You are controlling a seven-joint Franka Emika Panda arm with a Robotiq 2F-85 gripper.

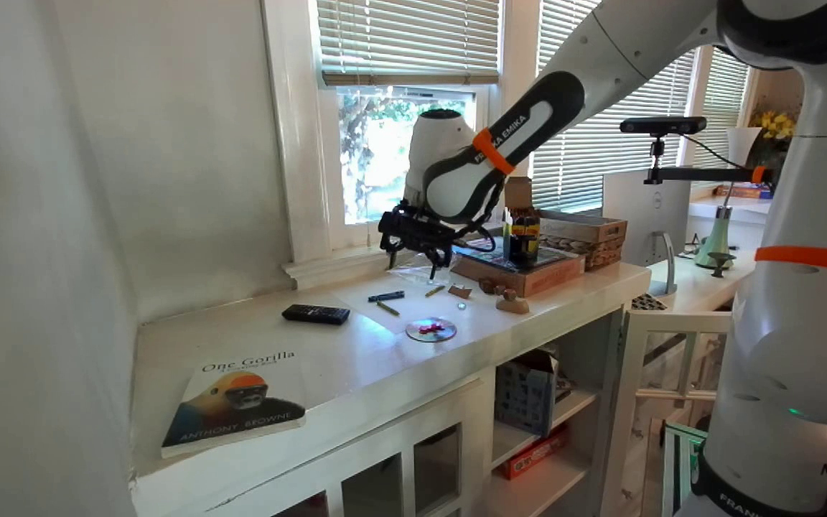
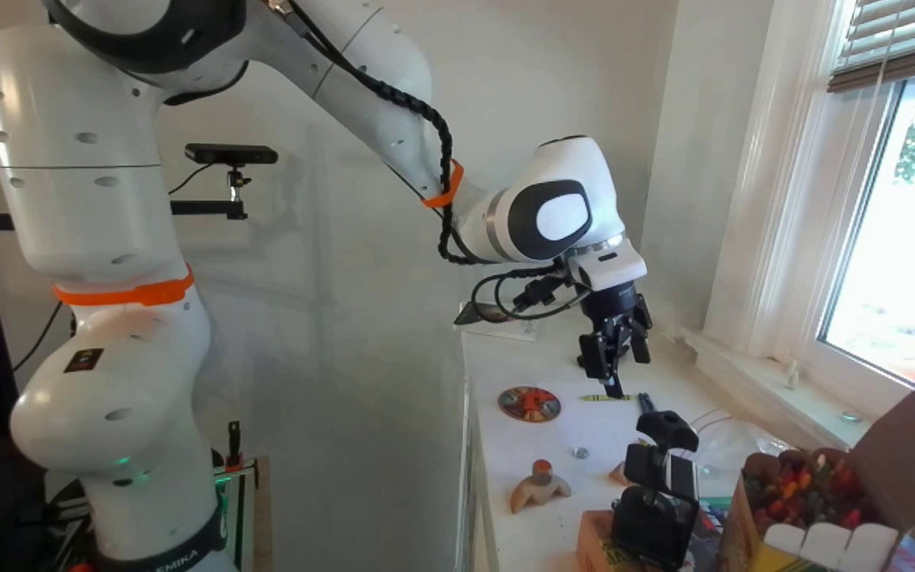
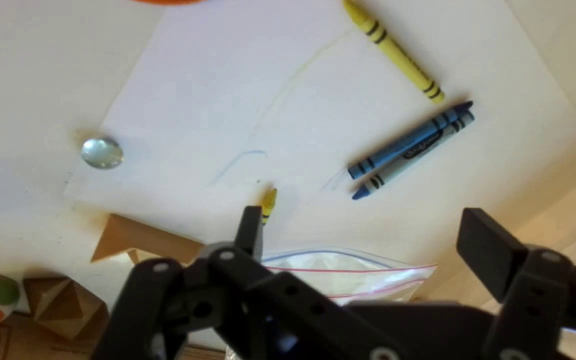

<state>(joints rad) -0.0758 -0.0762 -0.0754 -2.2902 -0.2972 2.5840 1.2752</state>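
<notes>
The bench (image 1: 356, 359) catches the light, smooth and glossy; from here the bag (image 3: 338, 281) looks shiny clear plastic, the crayons (image 3: 400, 57) paper-wrapped, the hand (image 3: 368, 237) matt

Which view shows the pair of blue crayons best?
The wrist view: the blue crayons lie unobstructed there, seen from above, side by side, tips and bands distinct. In both exterior views they appear only as a small dark shape.

Two blue crayons (image 3: 410, 144): lie side by side, tips opposed, below gripper (image 3: 368, 237) | yellow crayon (image 3: 399, 55): lies flat, farther from gripper | second yellow crayon (image 3: 268, 201): lies underneath, partly hidden by gripper
</notes>
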